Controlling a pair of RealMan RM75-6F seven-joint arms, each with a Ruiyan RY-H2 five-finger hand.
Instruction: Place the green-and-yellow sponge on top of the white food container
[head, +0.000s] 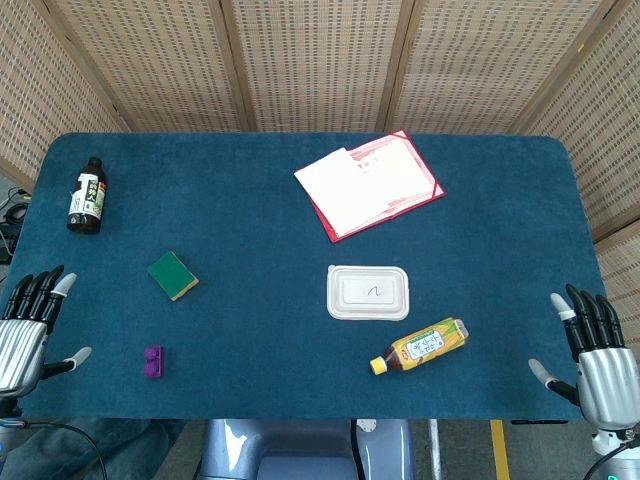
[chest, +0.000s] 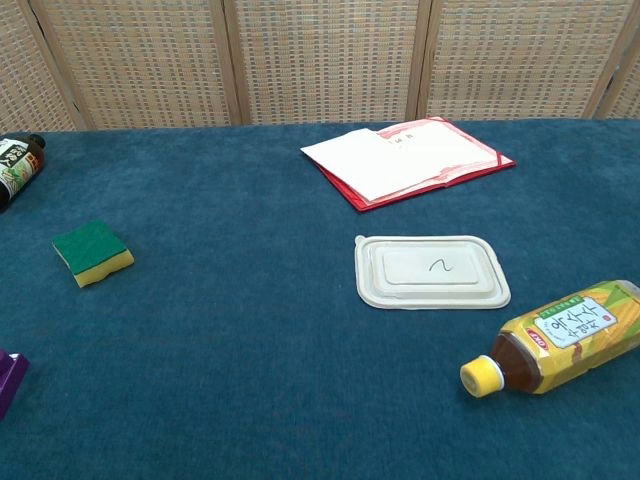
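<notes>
The green-and-yellow sponge (head: 172, 275) (chest: 92, 252) lies green side up on the blue table, left of centre. The white food container (head: 368, 292) (chest: 431, 271) sits closed and flat to the right of centre, nothing on its lid. My left hand (head: 28, 325) hovers at the table's near left edge, fingers spread and empty, well to the left of the sponge. At the near right edge my right hand (head: 595, 350) is likewise spread and empty. Neither hand shows in the chest view.
A yellow tea bottle (head: 418, 346) (chest: 556, 338) lies on its side just in front of the container. An open red folder with papers (head: 370, 183) (chest: 408, 160) lies at the back. A dark bottle (head: 87, 196) (chest: 15, 167) lies far left; a purple block (head: 152, 361) (chest: 8, 377) sits near left.
</notes>
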